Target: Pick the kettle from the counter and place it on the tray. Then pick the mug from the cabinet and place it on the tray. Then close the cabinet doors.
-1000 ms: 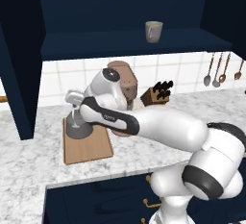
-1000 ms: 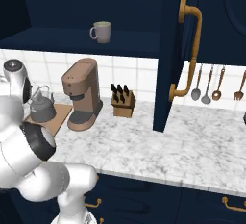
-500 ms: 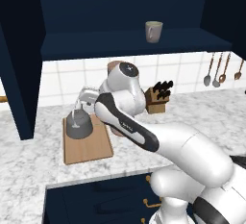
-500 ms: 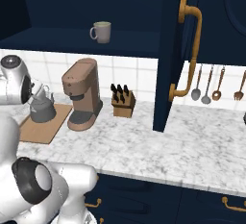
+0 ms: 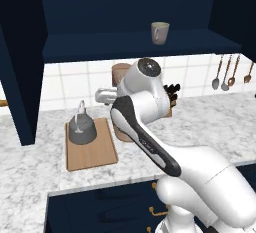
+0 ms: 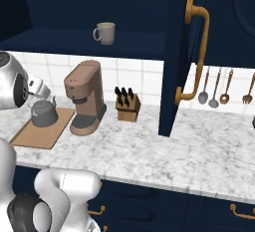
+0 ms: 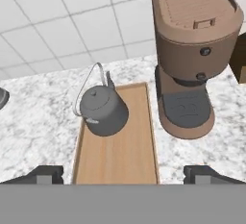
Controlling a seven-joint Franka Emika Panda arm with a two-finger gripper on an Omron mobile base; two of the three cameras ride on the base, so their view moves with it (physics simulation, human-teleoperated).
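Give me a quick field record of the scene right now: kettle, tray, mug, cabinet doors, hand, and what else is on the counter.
kettle: kettle upright on the tray, toward its far end, not held
tray: tray flat on the counter, beside the coffee machine
mug: mug on the cabinet shelf
cabinet doors: open; right door stands out over the counter
hand: hand open, empty, above the tray's near end
other: knife block by the coffee machine; utensils hang on the wall
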